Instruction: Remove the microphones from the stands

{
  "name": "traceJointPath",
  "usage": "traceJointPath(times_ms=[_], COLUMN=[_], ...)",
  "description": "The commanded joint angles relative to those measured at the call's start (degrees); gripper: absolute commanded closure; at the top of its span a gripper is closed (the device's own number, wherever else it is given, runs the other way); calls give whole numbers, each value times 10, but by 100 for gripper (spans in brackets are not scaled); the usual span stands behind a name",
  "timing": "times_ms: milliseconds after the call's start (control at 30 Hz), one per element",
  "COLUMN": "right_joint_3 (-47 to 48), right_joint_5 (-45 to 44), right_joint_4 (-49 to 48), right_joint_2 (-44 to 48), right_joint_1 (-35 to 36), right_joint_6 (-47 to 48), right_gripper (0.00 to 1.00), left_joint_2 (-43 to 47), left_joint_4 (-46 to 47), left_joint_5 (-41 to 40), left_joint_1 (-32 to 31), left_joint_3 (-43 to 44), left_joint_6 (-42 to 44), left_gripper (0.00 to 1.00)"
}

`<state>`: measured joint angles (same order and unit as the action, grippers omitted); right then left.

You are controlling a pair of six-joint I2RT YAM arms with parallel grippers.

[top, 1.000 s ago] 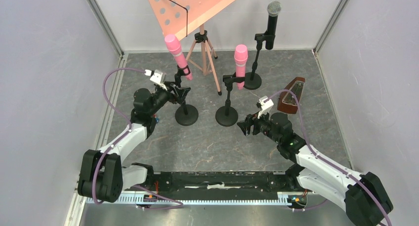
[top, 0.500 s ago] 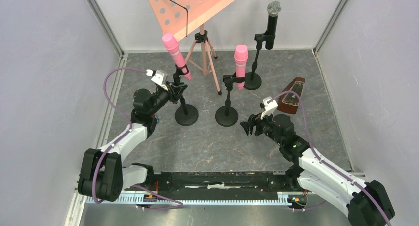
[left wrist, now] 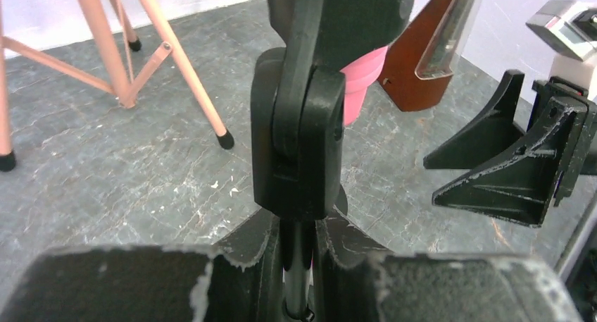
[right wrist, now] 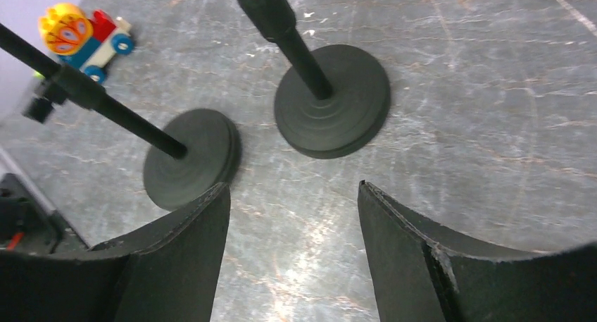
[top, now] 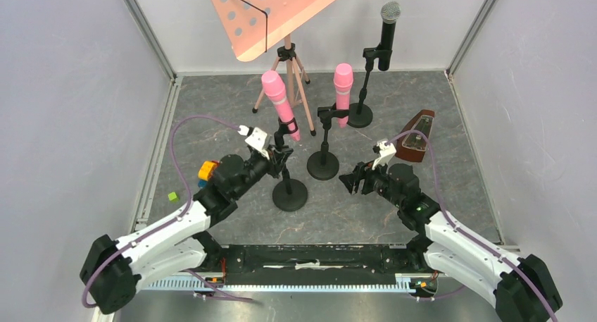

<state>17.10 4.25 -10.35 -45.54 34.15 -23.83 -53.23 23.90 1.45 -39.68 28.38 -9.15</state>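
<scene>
A pink microphone point(top: 280, 103) sits tilted in the clip of a black stand point(top: 289, 194) left of centre. My left gripper point(top: 280, 160) is shut on that stand's thin pole point(left wrist: 307, 269), just under the clip point(left wrist: 299, 146); the microphone's pink lower end point(left wrist: 362, 82) shows behind the clip. My right gripper point(top: 350, 181) hovers open and holding nothing to the right of the stand. In the right wrist view the open right gripper point(right wrist: 292, 195) faces the floor, with the held stand's base point(right wrist: 190, 160) ahead on the left.
A second pink microphone point(top: 343, 89) stands on its own round base point(top: 323, 165) point(right wrist: 332, 100), close to the held stand. A black microphone point(top: 388, 33) stands at the back. An orange music stand point(top: 281, 12), a brown metronome point(top: 415, 135) and a toy train point(top: 205, 170) point(right wrist: 81, 33) are also here.
My left gripper has closed on the stand's pole and carried the stand with its pink microphone rightward and nearer. The toy train now shows. The right gripper barely shifted.
</scene>
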Motion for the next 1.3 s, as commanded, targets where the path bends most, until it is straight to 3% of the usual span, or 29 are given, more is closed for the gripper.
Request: traceJointPath(times_ms=[0,200,300,367,500,700,967,1267], right_joint_3=[-9,-15,-5,-8,-11,4,19,41], right_joint_5=[54,57,42,33,33,36,37,27], right_joint_4=[-78,-122,-124,-139,-180,-188,-210,-256], right_joint_2=[-14,-41,-50,-49,-63,-100,-122,-167], right_joint_1=[9,42,63,74,96,115,130,156], right_joint_6=[-99,-151,-156,-167,-187,-194,-200,-213], right_gripper=[28,29,27,27,26,26,25,26], left_joint_2=[36,-1,-20,-34,-58,-54,5,115], left_joint_4=[-77,-153,-193,-234,-278,-279,-281,-309], left_joint_5=[-300,-540,-573,-579,-564,-528,-442,-309], left_joint_1=[-104,-238,-268,-273,-277,-277,-275,-250], left_joint_3=[24,61,79,100,128,131,81,39], left_joint_6=[-65,-139,-200,-236,-234,-196,-139,-57], left_gripper=[98,98,94,84,61,45,1,0])
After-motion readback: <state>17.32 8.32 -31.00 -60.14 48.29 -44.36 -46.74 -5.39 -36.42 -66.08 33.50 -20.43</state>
